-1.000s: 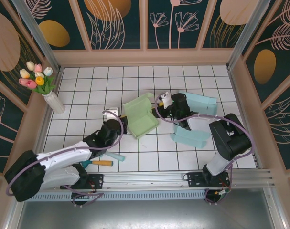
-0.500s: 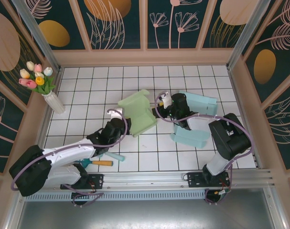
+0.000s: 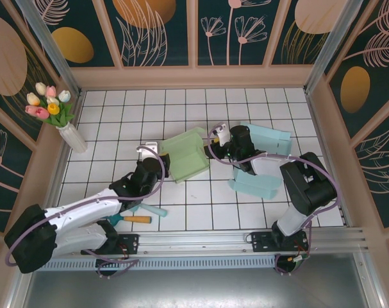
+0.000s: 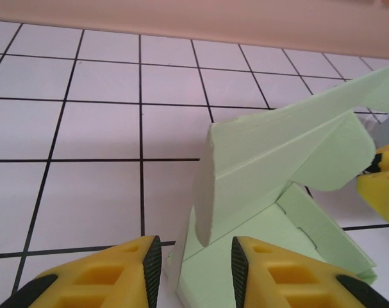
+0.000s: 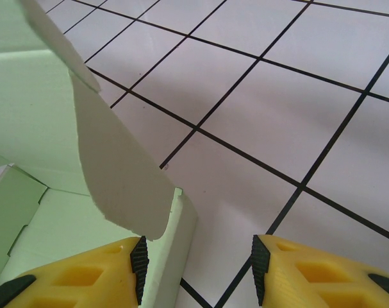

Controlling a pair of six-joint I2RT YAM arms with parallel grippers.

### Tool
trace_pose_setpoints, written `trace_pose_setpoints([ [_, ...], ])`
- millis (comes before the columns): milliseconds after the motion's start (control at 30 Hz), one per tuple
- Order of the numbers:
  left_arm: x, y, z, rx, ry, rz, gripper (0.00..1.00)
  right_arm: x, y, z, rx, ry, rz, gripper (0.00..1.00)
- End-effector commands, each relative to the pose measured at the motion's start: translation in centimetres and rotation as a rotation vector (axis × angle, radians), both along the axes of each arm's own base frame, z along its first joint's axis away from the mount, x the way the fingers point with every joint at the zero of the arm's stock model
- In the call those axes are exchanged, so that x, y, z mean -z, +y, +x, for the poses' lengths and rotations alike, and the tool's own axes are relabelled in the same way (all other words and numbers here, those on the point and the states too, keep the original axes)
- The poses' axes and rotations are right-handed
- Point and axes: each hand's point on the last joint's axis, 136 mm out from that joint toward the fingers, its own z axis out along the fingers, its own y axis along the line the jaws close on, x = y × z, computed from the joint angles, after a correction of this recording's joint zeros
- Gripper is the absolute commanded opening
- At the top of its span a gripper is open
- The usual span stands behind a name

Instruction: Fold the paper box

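1. since the earlier frames the left gripper (image 4: 195, 253) pulls back toward its own side with jaws widening, and the box (image 3: 184, 157) settles flatter.
2. box lies mid-table between both grippers, one flap (image 4: 277, 151) raised.
3. left jaws stand apart around the flap's edge, pinching nothing; right gripper (image 5: 197, 256) sits half open astride a side wall, unclamped.
4. best approach: right steadies the wall, left presses the flap over along its crease, slowly.
5. both arms reach low, facing each other.

Left gripper (image 4: 195, 264) jaws parted; right gripper (image 5: 198, 264) jaws parted
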Motion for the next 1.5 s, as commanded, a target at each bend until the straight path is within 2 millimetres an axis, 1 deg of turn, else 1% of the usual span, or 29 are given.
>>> trace_pose_setpoints([
  [0,1.1,0.3,0.1,0.031,0.013,0.02,0.38,-0.8,0.5,0.4,-0.018,-0.033,-0.006,0.5],
  [133,1.9,1.0,1.1,0.032,0.005,-0.003,0.39,-1.0,0.4,0.2,-0.021,-0.035,-0.002,0.5],
  [200,1.9,0.9,1.5,0.043,-0.011,-0.006,0.39,-1.0,0.4,0.2,-0.023,-0.034,-0.002,0.5],
  [267,1.8,0.1,1.7,0.083,-0.03,-0.005,0.39,-1.0,0.4,0.2,-0.024,-0.035,-0.003,0.5],
  [400,2.1,-0.7,2.4,0.105,-0.04,0.018,0.39,-0.8,0.5,0.3,-0.028,-0.032,-0.008,0.5],
  [467,2.4,-0.7,2.8,0.101,-0.045,0.043,0.35,-0.7,0.5,0.3,-0.029,-0.032,-0.014,0.5],
  [533,2.6,-0.3,3.3,0.074,-0.053,0.092,0.29,-0.7,0.4,0.4,-0.024,-0.039,-0.024,0.5],
  [633,2.7,0.1,3.9,0.057,-0.074,0.16,0.14,-0.9,-0.1,0.7,-0.005,-0.054,-0.046,0.5],
  [733,2.5,-0.4,3.8,0.108,-0.109,0.192,0.03,-0.9,-1.3,1.6,0.051,-0.079,-0.102,0.51],
  [767,2.5,-0.6,3.6,0.132,-0.122,0.196,0.01,-0.9,-1.8,2.0,0.073,-0.086,-0.126,0.51],
  [833,2.4,-1.1,3.0,0.191,-0.163,0.203,0.0,-0.6,-3.0,2.7,0.095,-0.089,-0.165,0.53],
  [900,2.3,-1.4,2.4,0.235,-0.202,0.211,0.0,-0.9,-3.6,2.9,0.063,-0.122,-0.182,0.53],
  [967,2.1,-1.5,2.0,0.26,-0.228,0.215,0.0,-1.2,-3.3,2.0,-0.034,-0.168,-0.198,0.53],
  [1033,2.0,-1.8,1.9,0.28,-0.242,0.22,0.0,-1.4,-3.0,0.6,-0.145,-0.231,-0.229,0.53],
  [1133,1.8,-2.6,1.5,0.337,-0.267,0.211,0.0,-1.7,-2.3,-1.0,-0.25,-0.251,-0.22,0.53],
  [1200,1.7,-3.4,1.0,0.39,-0.289,0.2,0.0,-1.7,-2.0,-1.6,-0.297,-0.266,-0.221,0.52],
  [1300,1.5,-4.2,0.5,0.443,-0.307,0.183,0.0,-1.4,-2.0,-1.9,-0.334,-0.303,-0.233,0.5],
  [1467,1.4,-4.6,0.1,0.477,-0.311,0.173,0.0,-1.1,-1.5,-3.5,-0.437,-0.324,-0.21,0.49],
])
